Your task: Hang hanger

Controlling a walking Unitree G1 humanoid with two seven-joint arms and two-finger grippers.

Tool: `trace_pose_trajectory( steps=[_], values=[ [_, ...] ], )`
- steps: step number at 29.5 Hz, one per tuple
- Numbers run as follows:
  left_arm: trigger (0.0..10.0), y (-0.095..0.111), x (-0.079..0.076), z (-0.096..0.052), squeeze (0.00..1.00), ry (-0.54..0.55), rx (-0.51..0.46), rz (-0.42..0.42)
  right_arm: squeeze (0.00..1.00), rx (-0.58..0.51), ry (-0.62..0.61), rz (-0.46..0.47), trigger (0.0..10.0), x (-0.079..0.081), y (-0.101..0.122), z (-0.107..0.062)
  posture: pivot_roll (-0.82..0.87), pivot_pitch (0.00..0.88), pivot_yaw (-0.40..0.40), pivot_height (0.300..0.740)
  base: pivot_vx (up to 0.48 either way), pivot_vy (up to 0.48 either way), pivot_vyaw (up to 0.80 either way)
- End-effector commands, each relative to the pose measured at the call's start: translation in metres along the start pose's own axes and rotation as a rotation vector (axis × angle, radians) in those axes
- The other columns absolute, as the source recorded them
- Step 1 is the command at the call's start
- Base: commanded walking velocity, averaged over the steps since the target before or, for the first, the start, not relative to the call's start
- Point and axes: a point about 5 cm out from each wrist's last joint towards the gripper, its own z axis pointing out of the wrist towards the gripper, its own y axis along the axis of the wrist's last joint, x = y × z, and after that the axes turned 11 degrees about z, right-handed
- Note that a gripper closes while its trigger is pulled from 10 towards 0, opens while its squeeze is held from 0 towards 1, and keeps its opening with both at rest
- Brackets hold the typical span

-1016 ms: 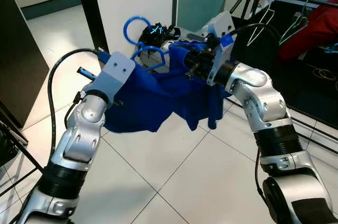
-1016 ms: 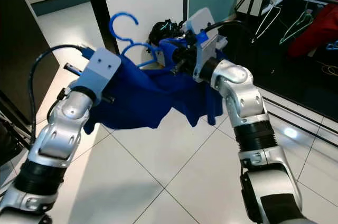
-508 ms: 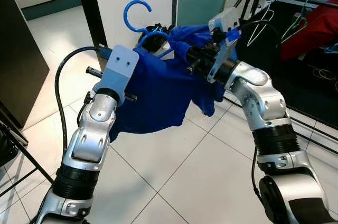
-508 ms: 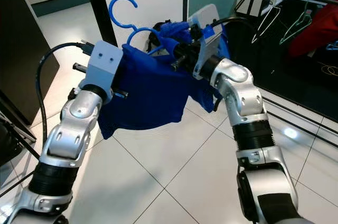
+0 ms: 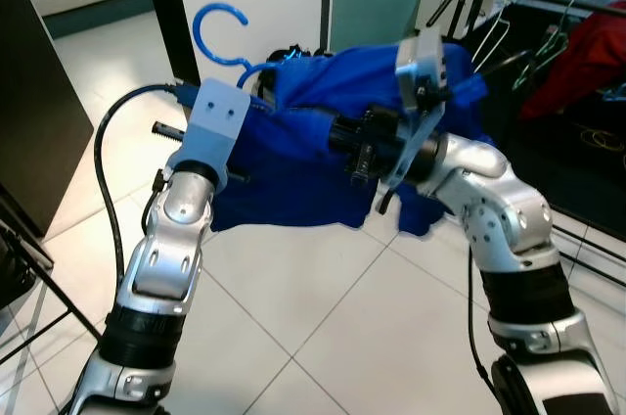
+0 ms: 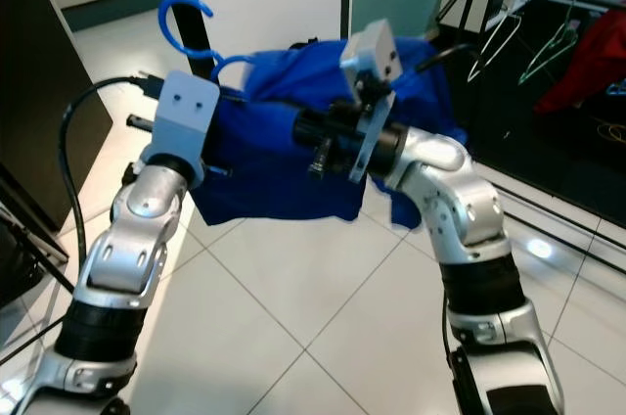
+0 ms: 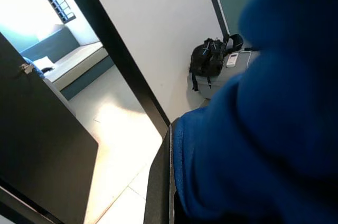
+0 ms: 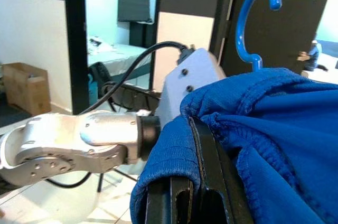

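Note:
A blue hanger (image 5: pixel 217 28) stands hook-up between my arms, with a blue garment (image 5: pixel 303 175) draped over it and bunched around both grippers. My left gripper (image 5: pixel 218 122) reaches into the cloth just below the hook and seems shut on the hanger; cloth hides its tips. One black finger (image 7: pixel 158 182) shows beside the cloth in the left wrist view. My right gripper (image 5: pixel 344 141) points left across the garment, shut on a fold of it. In the right wrist view the cloth lies over its black fingers (image 8: pixel 207 182), and the hook (image 8: pixel 253 18) rises behind.
A clothes rack with empty wire hangers (image 5: pixel 489 38) and a red garment (image 5: pixel 587 43) stands at the back right. A black pillar (image 5: pixel 161 4) and white wall are straight ahead, with a black backpack (image 7: pixel 211 60) at the wall's foot. A dark open door is at left. White tile floor lies below.
My right arm has swung left and nearer, pulling the garment up and across. The hanger hook has shifted left. The cloth is more bunched and hangs less low.

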Motion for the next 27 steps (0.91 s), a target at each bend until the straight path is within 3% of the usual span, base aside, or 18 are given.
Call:
trace_pose_trajectory(
  steps=[1,4,5,6,7,8,9,10,11,12,15,20,27],
  values=[
    [10.0,0.02,-0.003,0.002,0.0,-0.013,-0.095,-0.012,0.0,0.049,0.018,0.022,0.0,0.001,-0.01,0.008,-0.01,0.073,-0.001,0.74,0.0,0.0,0.0],
    [10.0,0.02,-0.002,0.001,0.0,-0.013,-0.098,-0.007,0.0,0.075,-0.084,-0.004,0.0,-0.013,-0.011,0.003,-0.01,0.073,-0.001,0.74,0.0,0.0,0.0],
    [10.0,0.019,-0.002,0.001,0.0,-0.014,-0.098,-0.001,0.0,0.079,-0.176,-0.015,6.9,-0.025,-0.009,-0.002,-0.01,0.073,-0.001,0.74,0.0,0.0,0.0],
    [10.0,0.019,-0.002,0.001,0.0,-0.014,-0.098,-0.001,0.0,0.079,-0.176,-0.015,6.9,-0.025,-0.009,-0.002,-0.01,0.073,-0.001,0.74,0.0,0.0,0.0],
    [10.0,0.017,-0.001,0.001,0.0,-0.015,-0.097,0.014,0.0,0.069,-0.309,-0.036,10.0,-0.041,-0.004,-0.012,-0.01,0.074,-0.001,0.74,0.0,0.0,0.0],
    [10.0,0.017,-0.001,0.001,0.0,-0.015,-0.097,0.014,0.0,0.069,-0.309,-0.036,10.0,-0.041,-0.004,-0.012,-0.01,0.074,-0.001,0.74,0.0,0.0,0.0],
    [10.0,0.016,-0.001,0.0,0.0,-0.015,-0.096,0.02,0.13,0.065,-0.354,-0.035,10.0,-0.046,-0.002,-0.017,-0.01,0.074,-0.001,0.74,0.0,0.0,0.0],
    [10.0,0.016,-0.001,0.0,0.0,-0.015,-0.096,0.02,0.13,0.065,-0.354,-0.035,10.0,-0.046,-0.002,-0.017,-0.01,0.074,-0.001,0.74,0.0,0.0,0.0],
    [10.0,0.015,0.001,0.001,0.0,-0.013,-0.094,0.03,0.62,0.059,-0.398,-0.036,10.0,-0.051,0.0,-0.024,-0.01,0.074,-0.001,0.74,0.0,0.0,0.0],
    [10.0,0.013,0.003,0.001,0.0,-0.007,-0.091,0.041,1.0,0.052,-0.453,-0.029,10.0,-0.056,0.003,-0.032,-0.01,0.078,-0.001,0.74,0.0,0.0,0.0],
    [10.0,0.011,0.006,0.001,0.0,0.001,-0.087,0.056,1.0,0.045,-0.498,-0.024,10.0,-0.06,0.007,-0.042,-0.01,0.078,-0.001,0.74,0.0,0.0,0.0],
    [10.0,0.01,0.008,0.002,0.0,0.004,-0.085,0.06,1.0,0.04,-0.507,-0.023,10.0,-0.061,0.008,-0.046,-0.01,0.078,-0.001,0.74,0.0,0.0,0.0],
    [10.0,0.007,0.014,0.004,0.0,0.026,-0.071,0.072,1.0,0.037,-0.44,-0.003,10.0,-0.056,0.007,-0.057,-0.01,0.082,0.001,0.74,0.0,0.0,0.0]
  ],
)
